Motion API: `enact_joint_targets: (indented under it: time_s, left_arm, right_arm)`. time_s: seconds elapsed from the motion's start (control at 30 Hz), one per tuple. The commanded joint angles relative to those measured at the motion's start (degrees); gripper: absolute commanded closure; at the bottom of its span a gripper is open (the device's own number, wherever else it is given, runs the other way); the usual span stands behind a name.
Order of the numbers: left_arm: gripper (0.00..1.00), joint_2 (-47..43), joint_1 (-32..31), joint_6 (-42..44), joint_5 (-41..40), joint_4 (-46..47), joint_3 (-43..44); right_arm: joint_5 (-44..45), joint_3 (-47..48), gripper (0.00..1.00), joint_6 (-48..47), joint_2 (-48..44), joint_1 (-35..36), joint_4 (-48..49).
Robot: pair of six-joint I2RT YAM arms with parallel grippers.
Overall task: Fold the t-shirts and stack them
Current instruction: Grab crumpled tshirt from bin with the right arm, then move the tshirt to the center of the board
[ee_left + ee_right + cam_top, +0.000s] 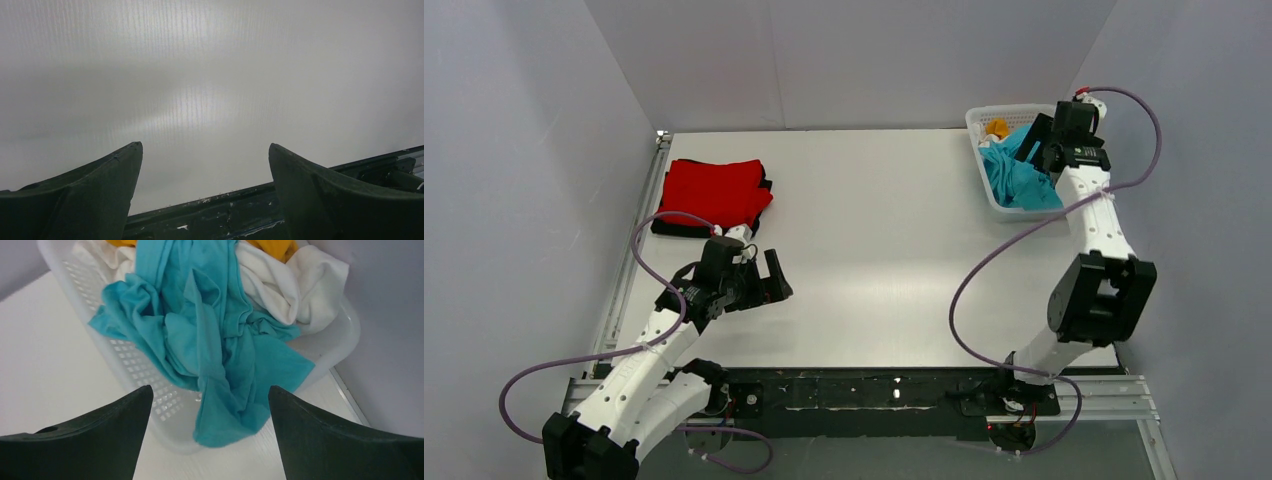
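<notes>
A folded red t-shirt (719, 190) lies on a folded black t-shirt (674, 228) at the table's far left. A crumpled turquoise t-shirt (1016, 178) hangs over the near rim of the white lattice basket (994, 200) at the far right; it also shows in the right wrist view (220, 340), with a white shirt (295, 285) and an orange one (272, 246) behind it. My right gripper (207, 390) is open just above the turquoise shirt's hanging end, holding nothing. My left gripper (769, 280) is open and empty over bare table, near the red stack; in its wrist view (205, 146) the table and the dark rail along its near edge show.
The basket's wall (145, 375) stands at the table's far right corner, close to the right wall panel (390, 340). A dark rail (240, 210) runs along the table's near edge. Grey panels enclose the table on three sides.
</notes>
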Motion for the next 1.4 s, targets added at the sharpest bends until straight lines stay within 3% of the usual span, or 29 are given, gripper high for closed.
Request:
enact_joint_targets:
  time_s: [0.0,0.1,0.13,0.17,0.23,0.27,0.5,0.67,0.77,0.9,1.07,1.2,1.37]
  left_arm:
    - [0.02,-0.04,-0.02,0.05,-0.53,-5.2,1.55]
    - [0.02,-0.16,-0.02,0.08,-0.51,-5.94,1.88]
    - [0.02,-0.36,-0.02,0.04,-0.54,-6.07,1.92]
    - [0.02,-0.54,0.02,-0.07,-0.47,-6.09,1.79]
    - [0.02,-0.89,-0.05,-0.33,-0.56,-6.13,1.42]
    - [0.02,-1.01,-0.03,-0.55,-0.7,-6.17,1.46]
    - [0.02,-1.29,-0.04,-1.58,-0.4,-5.75,1.55]
    - [0.02,-1.77,-0.02,-3.29,-2.11,-6.7,1.68]
    - [0.02,-2.96,-0.03,-3.83,-3.1,-7.58,1.79]
    - [0.02,-4.63,-0.05,-4.7,-3.68,-8.41,1.94]
    - [0.02,-6.8,-0.02,-5.83,-6.55,-13.21,3.68]
    - [0.02,-8.5,-0.02,-8.2,-12.74,-21.62,6.13]
    - [0.02,-11.25,-0.04,-9.22,-16.49,-30.51,8.46]
  right_arm:
    - [-4.35,8.58,0.08,-5.89,11.61,-1.9,-9.89]
    - [-3.97,12.61,0.15,-5.39,18.39,-2.67,-13.72]
    - [-5.68,13.61,0.25,-5.27,19.72,-2.99,-14.48]
    - [-7.63,14.68,0.4,-5.36,20.61,-3.13,-14.8]
    - [-9.48,17.1,0.87,-4.9,20.77,-3.2,-15.93]
    - [-9.57,18.89,0.99,-4.45,19.87,-3.2,-16.61]
    - [-15.2,26.98,0.99,-3.45,6.32,-2.67,-13.77]
    - [-29.32,38.19,0.99,-6.14,0.18,2.04,-18.33]
    - [-36.26,38.67,0.99,-6.67,-5.11,9.16,-16.88]
    - [-45.08,32.62,0.99,-5.9,-12.98,19.49,-8.65]
    - [-55.5,31.54,0.99,-2.02,-14.25,29.21,-4.14]
    - [-49.14,26.51,0.99,1.52,-15.64,32.7,-1.18]
    - [-15.73,11.04,0.99,12.27,-20.64,32.38,-7.35]
